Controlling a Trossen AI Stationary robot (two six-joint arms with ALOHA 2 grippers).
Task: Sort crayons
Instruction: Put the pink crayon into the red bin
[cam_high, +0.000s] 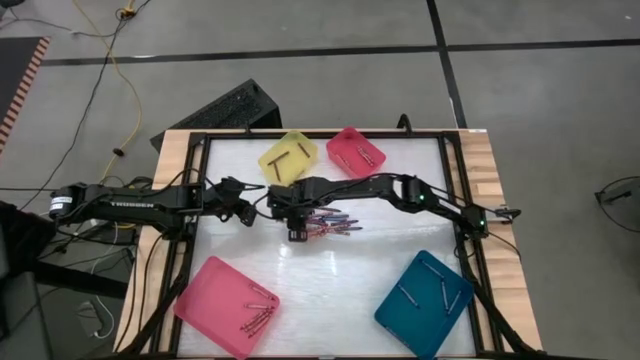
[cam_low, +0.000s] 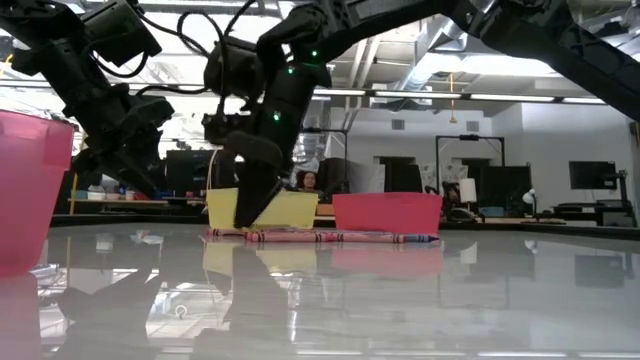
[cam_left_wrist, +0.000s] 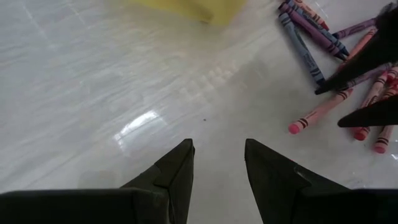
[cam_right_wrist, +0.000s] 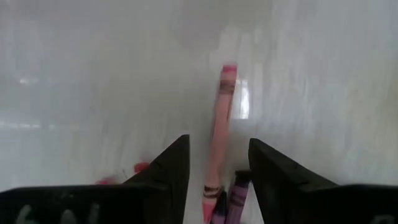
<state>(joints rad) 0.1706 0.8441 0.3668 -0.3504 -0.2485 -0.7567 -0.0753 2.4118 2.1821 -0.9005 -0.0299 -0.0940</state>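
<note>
A loose pile of crayons (cam_high: 330, 224), pink, purple and bluish, lies on the white table top near its middle; it also shows in the low view (cam_low: 330, 237) and the left wrist view (cam_left_wrist: 314, 46). My right gripper (cam_high: 297, 232) is open and down at the pile's left end. Its fingers stand on either side of one pink crayon (cam_right_wrist: 219, 143) that lies flat on the table, with a gap showing on both sides. My left gripper (cam_high: 245, 213) is open and empty (cam_left_wrist: 219, 144), above bare table just left of the pile.
A yellow tray (cam_high: 288, 157) and a small pink tray (cam_high: 355, 150) stand at the far edge. A large pink tray (cam_high: 228, 305) stands near left and a teal tray (cam_high: 424, 303) near right, each holding a few crayons. The two grippers are close together.
</note>
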